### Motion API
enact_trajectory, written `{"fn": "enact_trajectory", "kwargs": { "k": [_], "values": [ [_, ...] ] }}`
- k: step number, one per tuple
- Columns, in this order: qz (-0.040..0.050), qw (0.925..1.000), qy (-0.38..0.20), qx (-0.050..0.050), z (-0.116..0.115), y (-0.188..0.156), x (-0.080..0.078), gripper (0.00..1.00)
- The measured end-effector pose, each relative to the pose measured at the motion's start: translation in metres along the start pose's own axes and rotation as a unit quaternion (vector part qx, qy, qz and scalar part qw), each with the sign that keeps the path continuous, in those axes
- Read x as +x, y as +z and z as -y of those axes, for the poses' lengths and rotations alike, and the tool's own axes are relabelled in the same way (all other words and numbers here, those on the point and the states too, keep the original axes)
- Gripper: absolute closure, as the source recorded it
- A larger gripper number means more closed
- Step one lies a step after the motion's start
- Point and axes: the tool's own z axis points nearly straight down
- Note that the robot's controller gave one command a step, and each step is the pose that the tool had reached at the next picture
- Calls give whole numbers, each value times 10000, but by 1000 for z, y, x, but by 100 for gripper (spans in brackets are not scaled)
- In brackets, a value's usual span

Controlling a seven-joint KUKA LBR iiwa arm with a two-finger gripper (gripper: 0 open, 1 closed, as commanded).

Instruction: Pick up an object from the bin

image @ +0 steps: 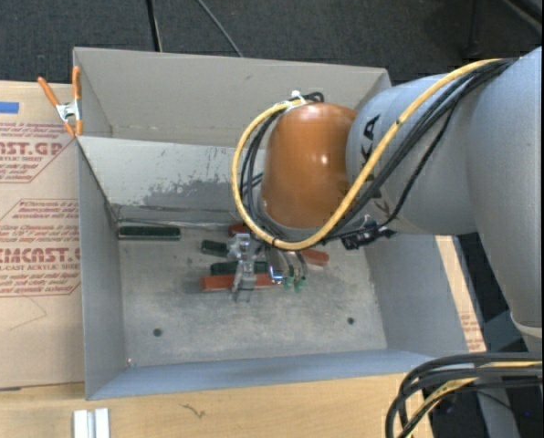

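A flat reddish-brown piece [215,283] lies on the bin [162,340] floor near its middle, at the left edge of a small cluster of red and green bits; a dark green piece [214,246] lies just behind it, and a red piece [318,256] pokes out on the far side; this cluster looks the likeliest source of a pick, since the gripper [245,272] is down among it, just beside the reddish-brown piece; whether the gripper is released or clenched, or has anything in it, I cannot tell; the orange cover [307,167] on the wrist hangs straight above, which suggests a vertical approach suited to flat things lying on the floor; a long dark bar [149,232] lies well apart, against the back wall on the left, out of the way.
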Motion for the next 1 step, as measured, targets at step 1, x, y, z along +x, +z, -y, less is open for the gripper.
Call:
{"fn": "enact_trajectory", "kwargs": {
  "k": [1],
  "values": [
    [-4,10000,-3,1,-1,-17,-1,100]
  ]
}}
